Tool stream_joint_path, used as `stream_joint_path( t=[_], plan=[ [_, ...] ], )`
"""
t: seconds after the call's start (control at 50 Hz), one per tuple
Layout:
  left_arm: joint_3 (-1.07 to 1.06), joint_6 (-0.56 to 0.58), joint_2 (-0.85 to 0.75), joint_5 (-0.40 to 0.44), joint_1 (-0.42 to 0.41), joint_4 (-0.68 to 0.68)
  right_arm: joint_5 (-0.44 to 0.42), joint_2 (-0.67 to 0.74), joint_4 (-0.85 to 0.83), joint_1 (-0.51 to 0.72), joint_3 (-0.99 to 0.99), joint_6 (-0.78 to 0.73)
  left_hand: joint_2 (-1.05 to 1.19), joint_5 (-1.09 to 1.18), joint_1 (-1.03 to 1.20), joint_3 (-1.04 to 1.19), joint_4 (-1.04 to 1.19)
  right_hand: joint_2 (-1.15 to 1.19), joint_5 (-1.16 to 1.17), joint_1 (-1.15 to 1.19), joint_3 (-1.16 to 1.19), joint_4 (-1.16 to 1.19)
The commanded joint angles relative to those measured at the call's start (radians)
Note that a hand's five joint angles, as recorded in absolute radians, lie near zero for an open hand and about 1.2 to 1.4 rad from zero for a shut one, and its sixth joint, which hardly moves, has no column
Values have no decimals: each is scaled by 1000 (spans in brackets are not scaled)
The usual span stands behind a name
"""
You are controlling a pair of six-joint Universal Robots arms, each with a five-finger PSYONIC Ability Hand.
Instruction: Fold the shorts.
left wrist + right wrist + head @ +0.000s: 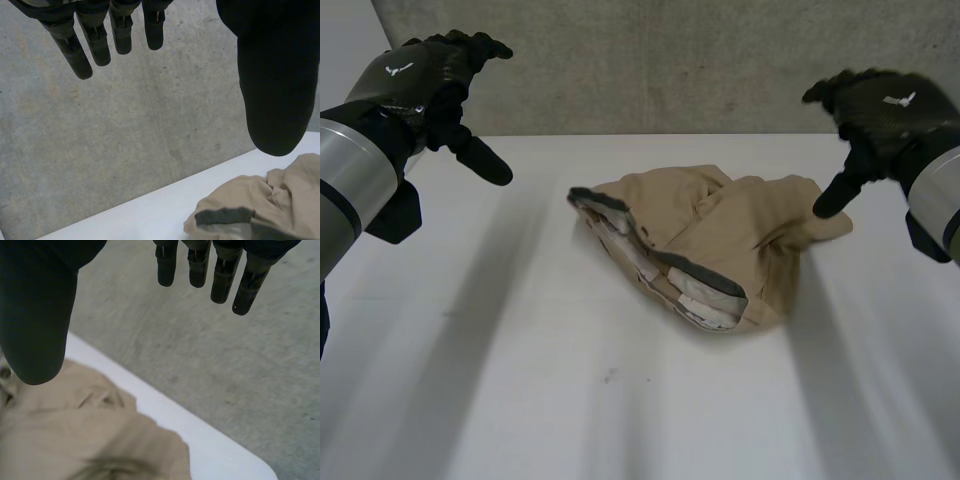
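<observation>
Aloft, left hand [415, 82] and right hand [883, 105], both slack and empty, either side of crumpled shorts [720, 228]

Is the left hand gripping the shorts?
No, the left hand hovers open in the air, fingers straight, clearly apart from the crumpled shorts.

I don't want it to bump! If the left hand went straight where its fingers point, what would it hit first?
Probably the grey wall behind the table; the left hand aims above the shorts.
</observation>
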Motion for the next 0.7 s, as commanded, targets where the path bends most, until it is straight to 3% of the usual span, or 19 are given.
stream_joint_path(
  t=[0.02,0.1,0.32,0.52,0.7],
  plan=[
    [-54,2,-4,7,-19,72,-64,75,37,9,42,-249,-1,-18,-2,-10,-5,-36,-66,9,-21,-61],
    [-95,2,-53,24,-68,141,-61,80,31,14,62,-315,8,-9,7,-1,4,-36,-66,9,-21,-61],
    [-71,7,-307,32,-303,254,-63,78,-70,-65,189,-248,22,6,22,13,19,-36,-66,9,-21,-61],
    [66,44,-526,20,-395,252,-81,77,-175,-109,364,-180,43,26,42,34,39,-36,-66,9,-21,-61],
    [48,73,-527,-161,-393,247,-154,103,-175,-89,399,-135,40,23,39,31,36,-36,-66,9,-21,-61]
  ],
)
